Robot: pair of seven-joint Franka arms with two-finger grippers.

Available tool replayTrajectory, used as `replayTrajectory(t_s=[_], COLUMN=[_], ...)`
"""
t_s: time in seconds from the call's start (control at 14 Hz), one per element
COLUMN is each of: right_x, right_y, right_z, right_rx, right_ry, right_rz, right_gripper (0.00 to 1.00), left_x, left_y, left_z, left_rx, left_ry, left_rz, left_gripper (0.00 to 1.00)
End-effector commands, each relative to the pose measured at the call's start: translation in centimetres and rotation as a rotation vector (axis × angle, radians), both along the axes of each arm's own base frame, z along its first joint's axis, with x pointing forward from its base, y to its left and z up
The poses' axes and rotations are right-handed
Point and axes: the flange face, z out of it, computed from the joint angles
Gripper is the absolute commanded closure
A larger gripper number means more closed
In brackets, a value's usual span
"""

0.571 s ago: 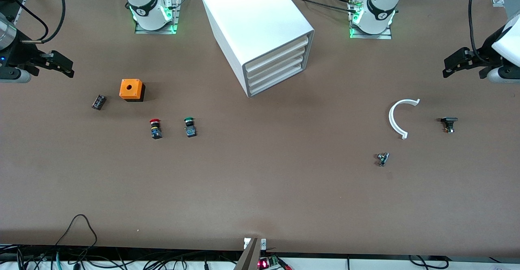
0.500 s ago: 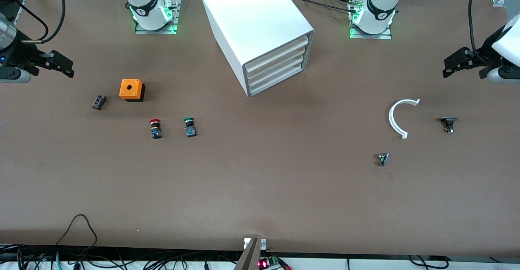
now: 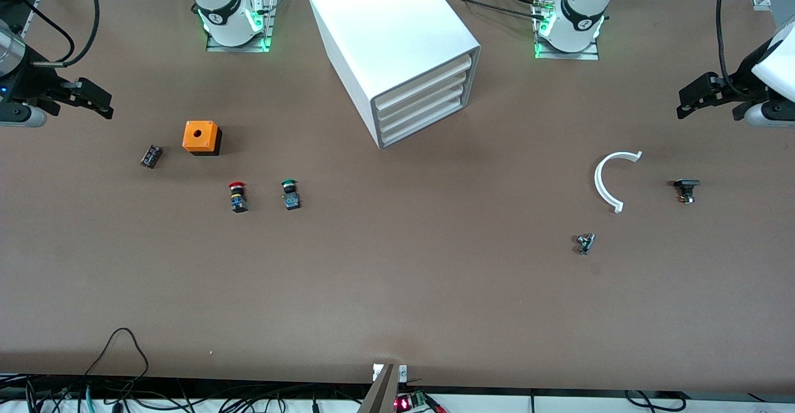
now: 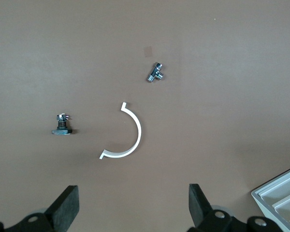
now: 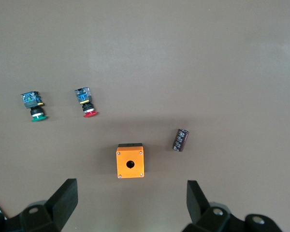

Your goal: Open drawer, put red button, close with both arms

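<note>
The white cabinet [image 3: 397, 46] stands at the table's middle, between the arm bases. Its lowest drawer [image 3: 422, 128] is shut; a corner of the fronts shows in the left wrist view [image 4: 280, 193]. The red button [image 3: 237, 196] lies on the table toward the right arm's end, beside the green-capped button [image 3: 290, 194]; it also shows in the right wrist view [image 5: 86, 102]. My right gripper [image 3: 93, 104] hangs open and empty over the table's edge at the right arm's end, its fingers wide apart in its wrist view [image 5: 130, 203]. My left gripper [image 3: 695, 96] hangs open and empty over the left arm's end [image 4: 134, 205].
An orange box with a hole [image 3: 201, 137] and a small dark cylinder [image 3: 151, 156] lie near the red button. A white curved piece [image 3: 608, 180], a black part [image 3: 686, 189] and a small metal fitting [image 3: 584, 243] lie toward the left arm's end.
</note>
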Motion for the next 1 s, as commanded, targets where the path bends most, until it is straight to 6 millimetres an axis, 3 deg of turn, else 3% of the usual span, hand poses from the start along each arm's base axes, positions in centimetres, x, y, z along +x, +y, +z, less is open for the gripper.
replayTrajectory(t_s=[0.0,0.14,0.29,0.5,0.57,0.71,0.79,0.93], right_x=[-0.1,-0.1,-0.1,-0.1,-0.1,0.0,0.0,0.3], right_y=[0.0,0.2,0.3,-0.1,-0.2,-0.1,-0.1,-0.1], right_z=[0.5,0.6,0.5,0.4,0.4,0.3,0.2,-0.7], right_rx=[0.014,0.012,0.012,0.017,0.017,0.017,0.017,0.017], right_ry=[-0.002,-0.005,-0.002,0.0,0.0,0.003,0.003,0.021], right_rz=[-0.004,0.002,0.004,-0.003,-0.006,-0.006,-0.004,-0.006], right_gripper=[0.0,0.0,0.0,0.0,0.0,0.0,0.0,0.0], left_x=[0.7,1.2,2.7,3.3,3.6,4.4,4.4,4.2], left_y=[-0.2,-0.7,-1.9,-3.4,-4.6,-7.3,-8.6,-11.6], left_z=[1.0,0.4,-1.7,-3.8,-5.7,-12.3,-14.2,-19.8], left_rx=[-0.013,-0.016,0.007,-0.009,-0.011,-0.021,-0.04,-0.188], left_ry=[-0.006,0.006,0.069,0.109,0.144,0.271,0.305,0.416], left_rz=[-0.022,-0.028,-0.045,-0.078,-0.099,-0.141,-0.161,-0.151], left_gripper=[0.0,0.0,0.0,0.0,0.0,0.0,0.0,0.0])
